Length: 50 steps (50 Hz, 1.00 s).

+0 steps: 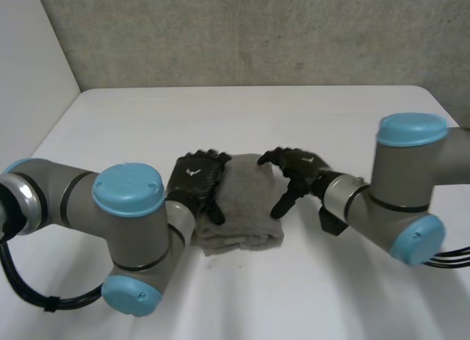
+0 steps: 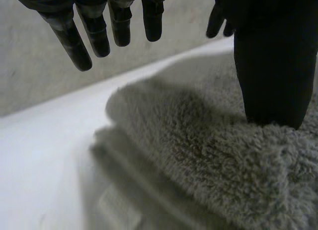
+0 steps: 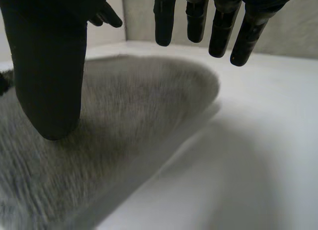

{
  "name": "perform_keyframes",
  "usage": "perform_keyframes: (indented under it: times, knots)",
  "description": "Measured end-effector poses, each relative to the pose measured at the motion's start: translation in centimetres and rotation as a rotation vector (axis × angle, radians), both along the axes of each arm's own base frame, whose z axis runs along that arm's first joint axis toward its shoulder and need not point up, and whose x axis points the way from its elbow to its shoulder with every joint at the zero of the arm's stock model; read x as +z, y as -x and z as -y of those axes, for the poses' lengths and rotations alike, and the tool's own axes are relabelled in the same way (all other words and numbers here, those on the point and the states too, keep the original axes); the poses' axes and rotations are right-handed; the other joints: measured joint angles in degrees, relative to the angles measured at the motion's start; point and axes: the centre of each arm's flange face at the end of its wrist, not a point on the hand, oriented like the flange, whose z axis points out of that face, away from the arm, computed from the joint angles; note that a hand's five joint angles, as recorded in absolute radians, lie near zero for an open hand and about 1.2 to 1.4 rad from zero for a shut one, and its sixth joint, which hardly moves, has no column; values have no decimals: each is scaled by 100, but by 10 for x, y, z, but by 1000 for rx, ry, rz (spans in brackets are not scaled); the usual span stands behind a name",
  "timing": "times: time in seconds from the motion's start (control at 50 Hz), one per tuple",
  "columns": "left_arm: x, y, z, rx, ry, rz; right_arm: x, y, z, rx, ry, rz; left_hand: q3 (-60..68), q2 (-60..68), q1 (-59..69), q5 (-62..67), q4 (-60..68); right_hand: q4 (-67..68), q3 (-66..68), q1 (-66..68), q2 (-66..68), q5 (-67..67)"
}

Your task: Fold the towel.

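The grey towel (image 1: 246, 208) lies folded into a thick small stack in the middle of the white table (image 1: 147, 120). My left hand (image 1: 197, 180) sits at the towel's left edge. In the left wrist view its thumb (image 2: 271, 66) rests on the towel (image 2: 208, 155), and its straight fingers (image 2: 94, 31) hang spread above the table beside the fold. My right hand (image 1: 301, 167) is at the towel's right edge. Its thumb (image 3: 47, 66) presses the towel (image 3: 124, 120) while its fingers (image 3: 223, 31) stay straight above the edge. Both hands are open.
A grey wall (image 1: 242, 31) stands behind the table's far edge. Bare white table surface lies beyond the towel and in front of it (image 1: 294, 296). Both arms (image 1: 132, 230) reach in from opposite sides.
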Motion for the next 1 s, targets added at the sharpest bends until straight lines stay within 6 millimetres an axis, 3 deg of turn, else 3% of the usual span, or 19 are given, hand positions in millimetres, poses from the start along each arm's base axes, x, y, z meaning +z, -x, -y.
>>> perform_keyframes:
  times: [0.08, 0.24, 0.32, 0.38, 0.4, 0.44, 0.5, 0.54, 0.56, 0.58, 0.6, 0.62, 0.64, 0.66, 0.7, 0.72, 0.74, 0.86, 1.0]
  knots:
    - [-16, -18, 0, 53, -60, 69, -17, -15, -6, 55, 5, -50, 0, 1, 0, -2, 0, 0, 0, 0, 0, 0]
    - [-28, -31, -8, 59, -92, 147, -28, -22, -8, 91, 78, -142, 0, 1, 0, 0, 0, 0, 0, 0, 0, -63]
    - [-25, -32, -14, 44, -82, 168, -19, -24, -7, 100, 180, -213, 0, 1, 0, 0, 0, 0, 0, -1, 0, -108]
    - [-11, -28, -17, 30, -46, 146, 6, -25, -6, 91, 263, -217, -1, 0, -1, -2, -3, 0, 0, -1, 0, -119]
    - [-11, -28, -17, 30, -46, 146, 6, -25, -6, 91, 263, -217, -1, 0, -1, -2, -3, 0, 0, -1, 0, -119]
    - [-1, -25, -18, 23, -23, 130, 14, -25, -5, 86, 284, -211, -3, -2, -2, -2, -6, 0, 0, -1, 0, -121]
    - [48, -18, -21, 10, 90, 41, 75, -19, -5, 27, 412, -129, -36, -38, -19, -38, -44, 0, 0, -1, 0, -121]
    - [70, -18, -22, 10, 139, 3, 103, -13, -6, -12, 466, -86, -58, -59, -35, -50, -65, 0, 0, -1, 0, -121]
    - [91, -18, -23, 13, 187, -34, 121, -7, -6, -49, 503, -58, -76, -82, -54, -69, -85, 0, 0, -1, 0, -121]
    - [103, -20, -23, 17, 213, -54, 128, -5, -5, -65, 518, -48, -76, -85, -56, -70, -88, 0, 0, -1, 0, -122]
    - [129, -24, -24, 28, 271, -97, 147, 3, -5, -114, 559, -22, -91, -93, -59, -70, -103, 0, 0, -1, 0, -122]
    - [129, -24, -24, 28, 271, -97, 147, 3, -5, -114, 559, -22, -91, -93, -59, -70, -103, 0, 0, -1, 0, -122]
    - [162, -34, -23, 54, 348, -147, 172, 17, -6, -190, 613, 7, -94, -96, -60, -71, -103, 0, 0, -1, 0, -123]
    - [177, -40, -23, 69, 382, -167, 179, 22, -6, -217, 631, 15, -94, -96, -60, -71, -103, 0, 0, -1, 0, -123]
    - [184, -44, -23, 79, 399, -175, 189, 30, -7, -255, 652, 21, -94, -95, -60, -71, -103, 0, 0, -1, 0, -123]
    - [205, -58, -20, 117, 445, -189, 195, 35, -7, -280, 665, 24, -94, -95, -60, -71, -103, 0, 0, -1, 0, -123]
    - [218, -71, -18, 155, 472, -181, 214, 53, -10, -365, 708, 22, -92, -91, -60, -71, -100, 0, 0, -1, 0, -125]
    - [240, -109, -11, 267, 457, -77, 234, 85, -17, -499, 736, -54, -27, -27, -39, -52, -34, 0, 0, -1, 0, -126]
    - [239, -117, -15, 278, 387, -30, 236, 95, -22, -527, 700, -118, -44, -49, -57, -70, -55, 0, 0, -1, 0, -124]
